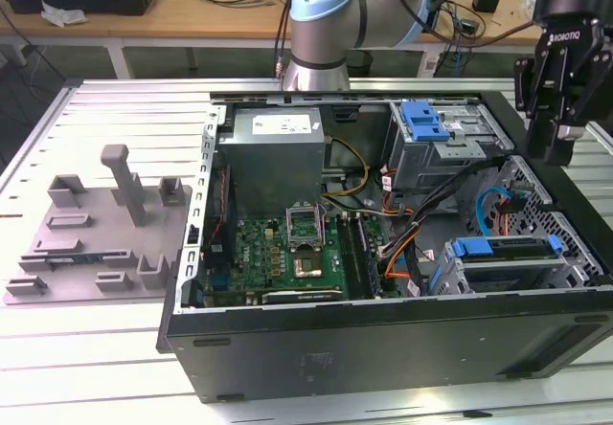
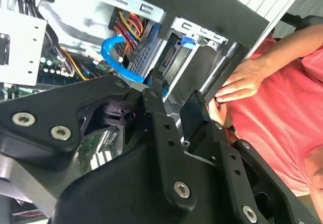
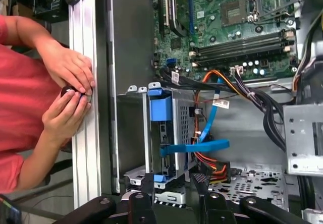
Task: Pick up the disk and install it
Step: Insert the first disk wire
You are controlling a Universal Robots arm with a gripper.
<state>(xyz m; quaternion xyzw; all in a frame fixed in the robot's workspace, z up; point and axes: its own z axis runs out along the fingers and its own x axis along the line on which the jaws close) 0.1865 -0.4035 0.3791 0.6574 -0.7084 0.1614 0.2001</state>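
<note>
End effector (image 1: 553,147) vertical, tips down, fingers apart & empty, over PC case (image 1: 383,348) edge, exterior view's right.

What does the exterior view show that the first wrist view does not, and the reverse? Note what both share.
Exterior view: a grey fixture plate at the exterior view's left of the computer case, the grey power supply box, the arm's blue-capped joint. First wrist view: a person's hands at the table rail. Both: the green motherboard, the drive cage with blue fittings, and the open, empty tool.
</note>
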